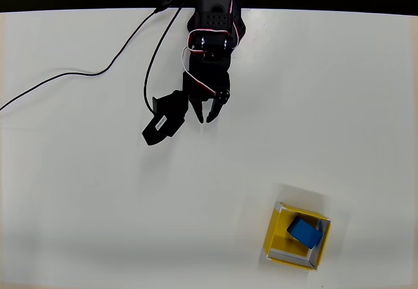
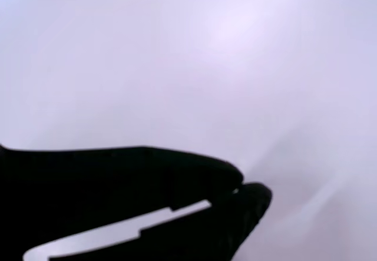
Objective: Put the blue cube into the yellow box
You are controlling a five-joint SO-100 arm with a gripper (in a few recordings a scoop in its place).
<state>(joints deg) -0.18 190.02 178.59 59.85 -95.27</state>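
White worktop (image 1: pixel 78 191), mostly bare. Black arm (image 1: pixel 212 34) reaches in from the top edge in the overhead view, red-and-white wires looped over its upper joints. Two thin black cables (image 1: pixel 72 75) trail from the arm's base: one runs far left across the worktop, the other curves down the arm's left side towards a small black boxy module (image 1: pixel 162 124) slung off the left of the wrist.

Gripper (image 1: pixel 204 117): tips point down-picture, with nothing in between them. Overhead, the two finger tips stand just apart. In the wrist view the black fingers (image 2: pixel 147 172) converge to the right, their tips touching or very nearly, a pale sliver of gap running back between them. So: near closed, holding nothing.

Count: one blue cube (image 1: pixel 305 231), one yellow box (image 1: pixel 297 236).

The box sits lower right on the worktop, well apart from the gripper, turned slightly off square to the picture edges. The cube lies inside it, towards the upper-right corner of the yellow floor, close to the pale walls there. Cube's long axis runs diagonally, upper left to lower right in the overhead view.

Nothing lies between gripper and box.
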